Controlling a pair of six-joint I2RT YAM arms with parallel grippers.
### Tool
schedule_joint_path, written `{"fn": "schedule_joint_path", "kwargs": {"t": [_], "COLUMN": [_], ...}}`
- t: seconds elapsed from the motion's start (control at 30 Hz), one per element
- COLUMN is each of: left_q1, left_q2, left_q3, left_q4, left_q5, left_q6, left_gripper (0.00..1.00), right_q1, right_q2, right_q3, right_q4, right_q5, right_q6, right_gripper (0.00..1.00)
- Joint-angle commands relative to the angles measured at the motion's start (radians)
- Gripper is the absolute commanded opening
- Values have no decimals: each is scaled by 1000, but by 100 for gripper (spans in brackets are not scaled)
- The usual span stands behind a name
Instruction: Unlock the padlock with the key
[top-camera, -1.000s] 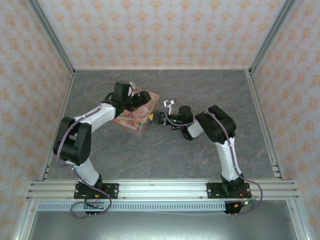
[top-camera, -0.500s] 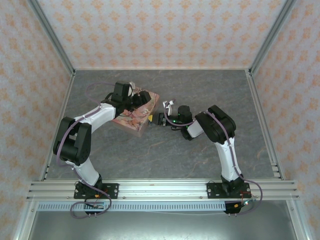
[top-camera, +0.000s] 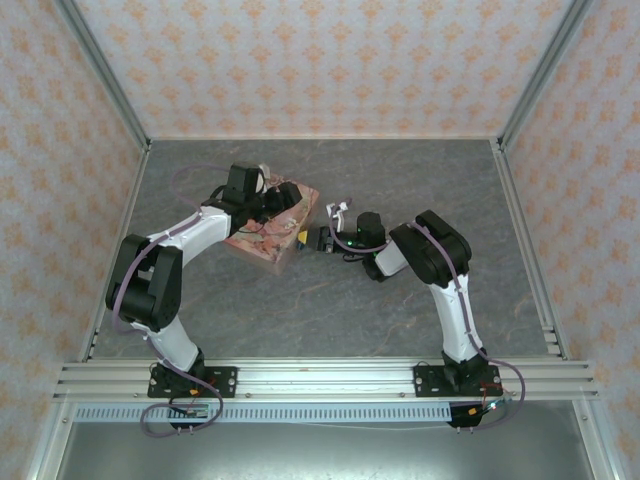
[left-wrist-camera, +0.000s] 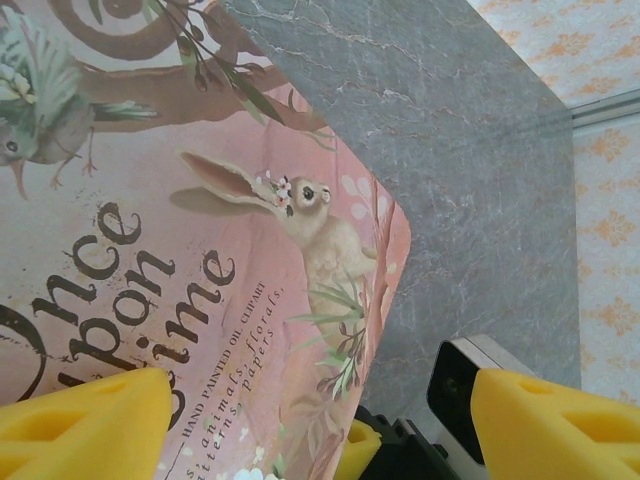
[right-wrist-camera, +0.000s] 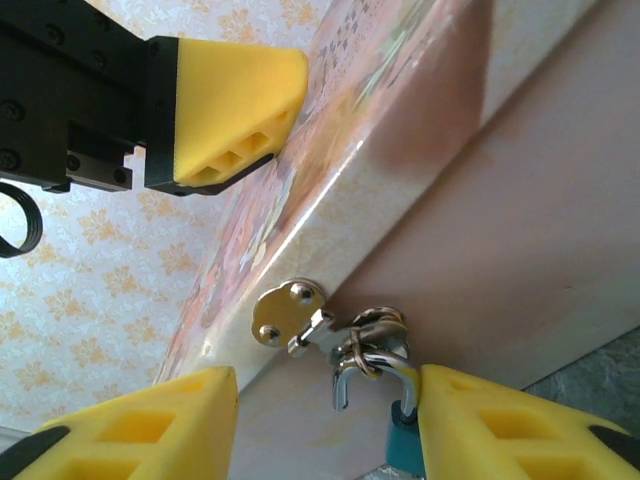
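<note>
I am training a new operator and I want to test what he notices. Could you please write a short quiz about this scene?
1. True or false: the padlock is hooked through the clasp of the tin.
2. The padlock's body is: A teal, B red, C black.
3. What colour are the fingertips of the left gripper and the right gripper?
Key: 1 true; 2 A; 3 yellow.
</note>
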Motion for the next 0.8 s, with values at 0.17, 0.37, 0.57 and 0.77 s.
{"fn": "schedule_joint_path", "kwargs": {"t": [0.17, 0.37, 0.57, 0.77], "left_q1": [-12, -11, -12, -11], "left_q2": [37, 35, 32, 17], "left_q3": [-46, -45, -53, -76], "left_q4": [-136, -135, -131, -119], "left_q5": [-36, -37, -36, -35], "left_q6": [5, 5, 2, -6], "left_gripper": [79, 79, 79, 79], "right_q1": [9, 8, 7, 9], "right_q2": [-9, -10, -11, -14], "right_q3": [3, 15, 25, 24], "right_q4": [93, 35, 3, -4], "right_q5": [-66, -60, -34, 35], "right_q6": [-28, -45, -38, 14], "right_gripper": [33, 19, 8, 0]}}
